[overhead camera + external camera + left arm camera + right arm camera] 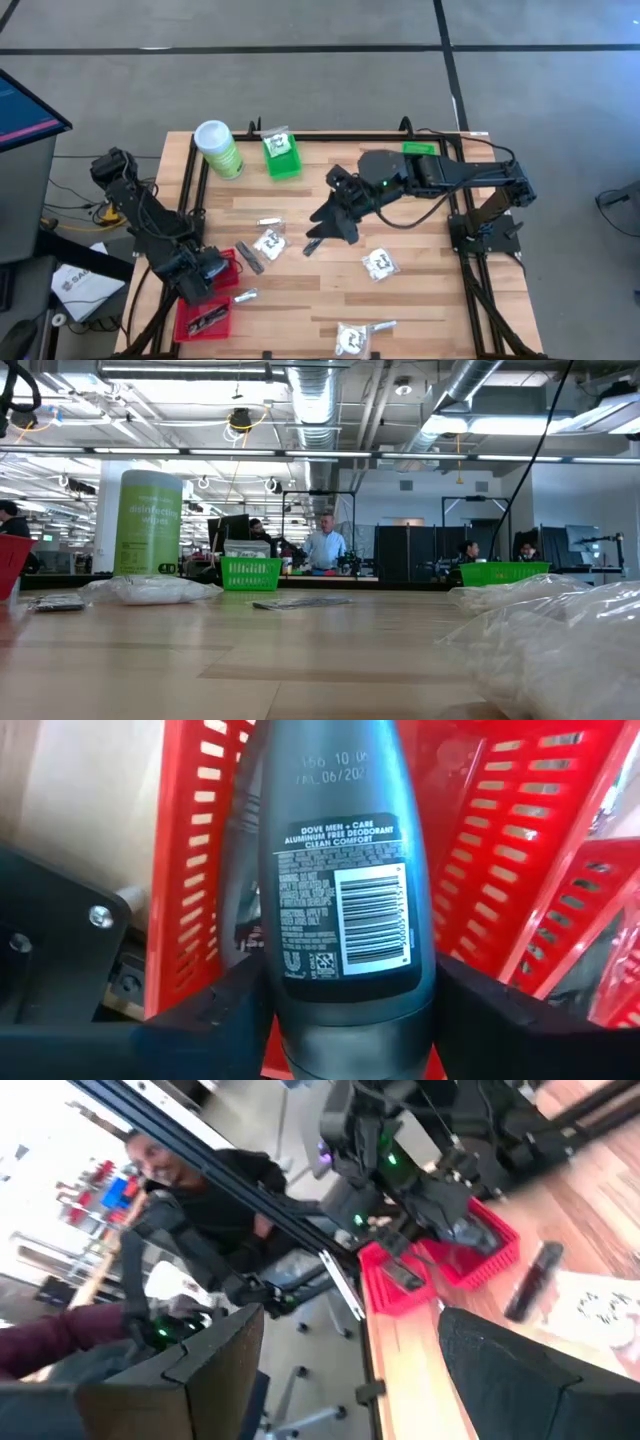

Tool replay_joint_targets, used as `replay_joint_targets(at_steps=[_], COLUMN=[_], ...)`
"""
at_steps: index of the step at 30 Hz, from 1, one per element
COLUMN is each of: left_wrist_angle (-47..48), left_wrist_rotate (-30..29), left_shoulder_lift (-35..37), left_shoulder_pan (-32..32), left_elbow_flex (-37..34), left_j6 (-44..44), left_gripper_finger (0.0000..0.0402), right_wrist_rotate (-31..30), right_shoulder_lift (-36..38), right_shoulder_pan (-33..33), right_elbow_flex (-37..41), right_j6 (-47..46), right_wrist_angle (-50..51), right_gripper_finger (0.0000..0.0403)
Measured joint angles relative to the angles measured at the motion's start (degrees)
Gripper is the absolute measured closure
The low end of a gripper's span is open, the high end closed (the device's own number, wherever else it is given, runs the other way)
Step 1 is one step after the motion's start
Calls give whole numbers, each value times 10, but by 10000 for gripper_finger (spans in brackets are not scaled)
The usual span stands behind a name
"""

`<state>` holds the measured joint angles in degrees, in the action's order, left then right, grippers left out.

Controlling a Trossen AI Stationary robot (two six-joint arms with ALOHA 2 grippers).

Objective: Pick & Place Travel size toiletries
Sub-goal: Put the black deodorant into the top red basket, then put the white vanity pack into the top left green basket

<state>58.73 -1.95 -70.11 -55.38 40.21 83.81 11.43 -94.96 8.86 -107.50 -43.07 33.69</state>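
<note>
Deodorant stick (345,920) is sitting clamped in the left tool (203,272) over the red basket (195,870) at the tabletop's front-left corner; releasing off-centre risks it catching the rim. Right tool (322,222) is hanging apart mid-tabletop.

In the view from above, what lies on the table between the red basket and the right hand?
In the high view, a dark grey stick and a white packet lie between the red basket and the right hand.
</note>
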Motion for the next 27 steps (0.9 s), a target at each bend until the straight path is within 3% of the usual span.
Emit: replay_joint_targets(at_steps=[6,11,27], left_wrist_angle=[-3,-3,0], left_wrist_rotate=[5,14,12], left_shoulder_lift=[0,0,32], left_shoulder_pan=[-1,-1,2], left_elbow_flex=[0,0,25], left_j6=[20,22,63], left_gripper_finger=[96,61,111], right_wrist_rotate=[-37,-40,-40], right_shoulder_lift=[0,0,0], right_shoulder_pan=[17,22,28], right_elbow_flex=[0,0,0], right_j6=[4,15,58], right_wrist_angle=[17,10,60], right_gripper_finger=[111,111,111])
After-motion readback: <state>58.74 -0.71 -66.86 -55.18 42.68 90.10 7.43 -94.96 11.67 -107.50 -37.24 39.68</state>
